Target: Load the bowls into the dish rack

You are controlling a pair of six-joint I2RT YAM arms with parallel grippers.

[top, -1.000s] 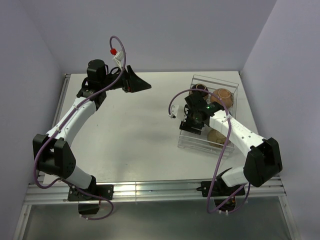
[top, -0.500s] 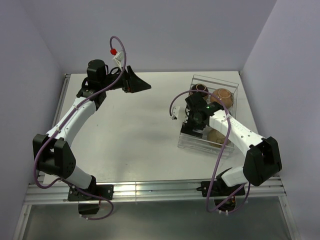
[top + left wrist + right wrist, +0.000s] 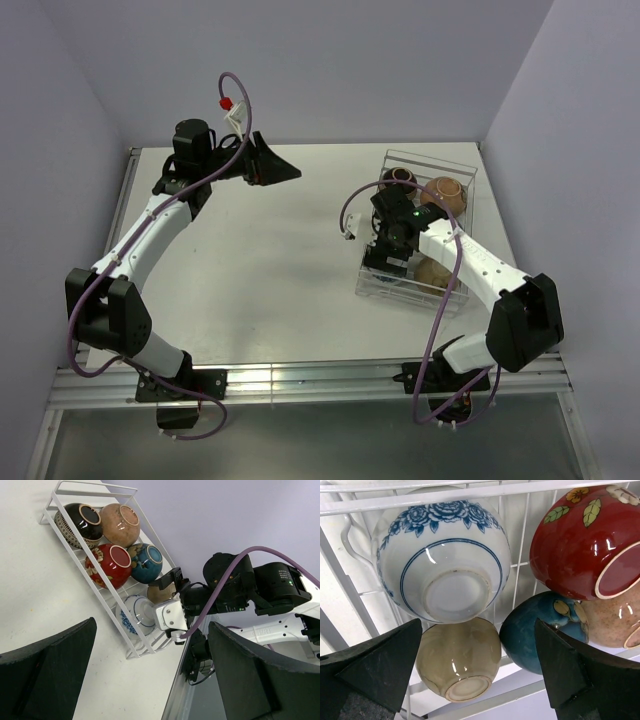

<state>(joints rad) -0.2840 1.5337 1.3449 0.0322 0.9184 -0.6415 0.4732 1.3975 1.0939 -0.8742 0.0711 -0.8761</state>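
The dish rack (image 3: 465,180) stands at the right of the table, a thin-ribbed rack with low walls. In the left wrist view it (image 3: 57,492) holds a black bowl (image 3: 77,522), a tan bowl (image 3: 120,524), a red flowered bowl (image 3: 107,565), a dark blue bowl (image 3: 146,561), a blue-patterned white bowl (image 3: 137,620) and a cream bowl (image 3: 160,594), all lying upside down. My right gripper (image 3: 392,252) hangs open and empty just over the rack's near end; its view shows the white bowl (image 3: 442,555) and cream bowl (image 3: 460,660) between its fingers (image 3: 375,670). My left gripper (image 3: 285,172) is open and empty, high over the table's far left.
The rack's wire ribs (image 3: 520,555) run close under the right fingers. The red bowl (image 3: 580,540) and blue bowl (image 3: 540,635) sit to the right of them. The table's metal front rail (image 3: 300,378) lies near the arm bases. Side walls close in on both sides.
My right gripper has shifted slightly right and closer over the rack's near end. The left arm has not moved. The bowls stay in place.
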